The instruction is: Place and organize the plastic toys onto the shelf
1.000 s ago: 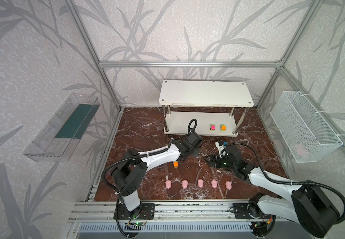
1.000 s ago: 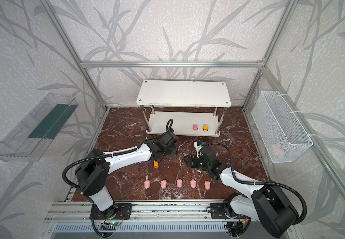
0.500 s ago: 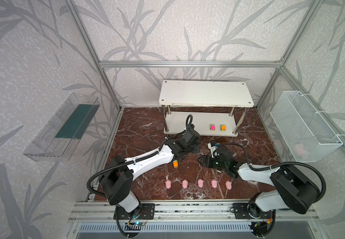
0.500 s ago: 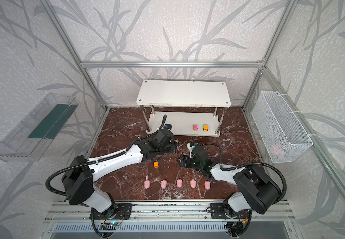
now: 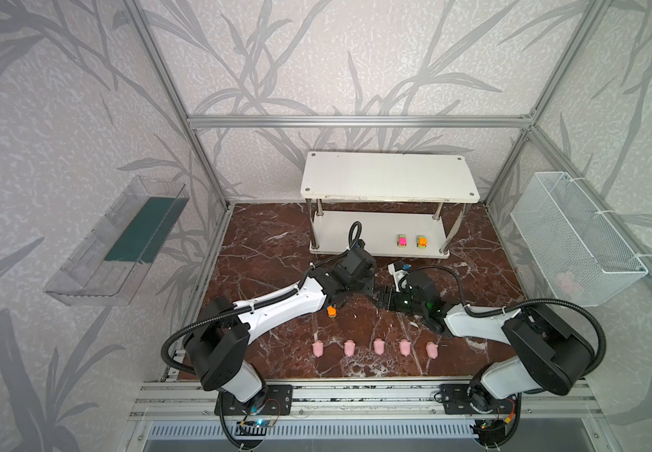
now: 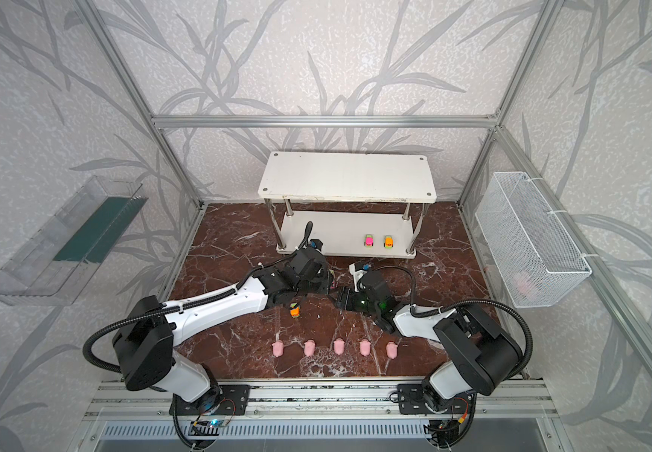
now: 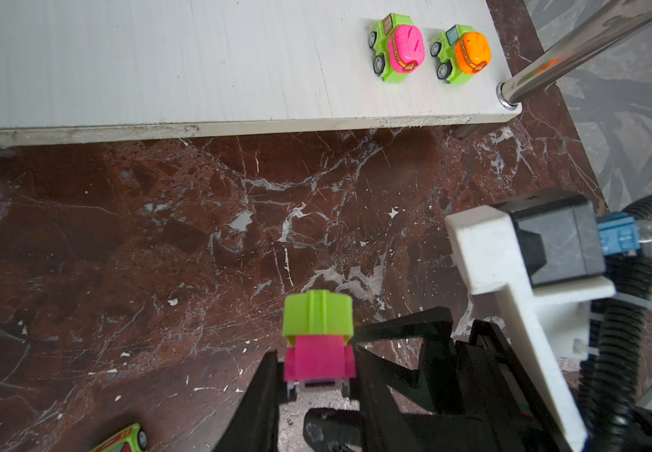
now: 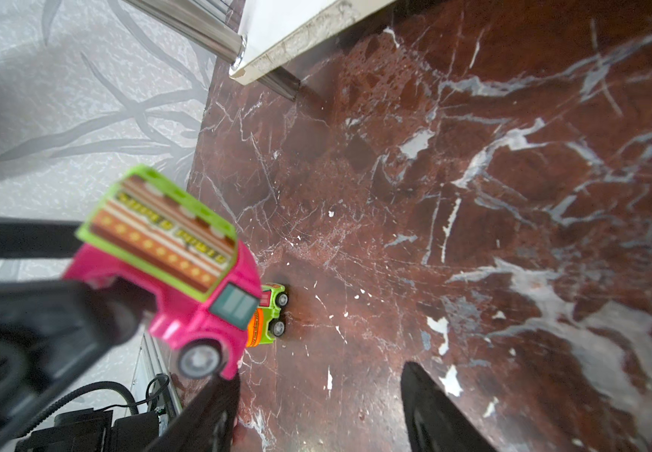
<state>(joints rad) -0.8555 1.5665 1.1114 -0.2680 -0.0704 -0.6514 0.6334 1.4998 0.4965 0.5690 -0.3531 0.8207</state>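
Pink truck [image 8: 183, 274], right end effector [image 8: 316, 387] just beside

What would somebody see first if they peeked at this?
Probably the pink-and-green toy car pinched in the left gripper, held up above the marble table in the middle. Next come the five pink pigs lined up in a row near the front edge, and a pink car and an orange car parked side by side on the bottom tier of the shelf.
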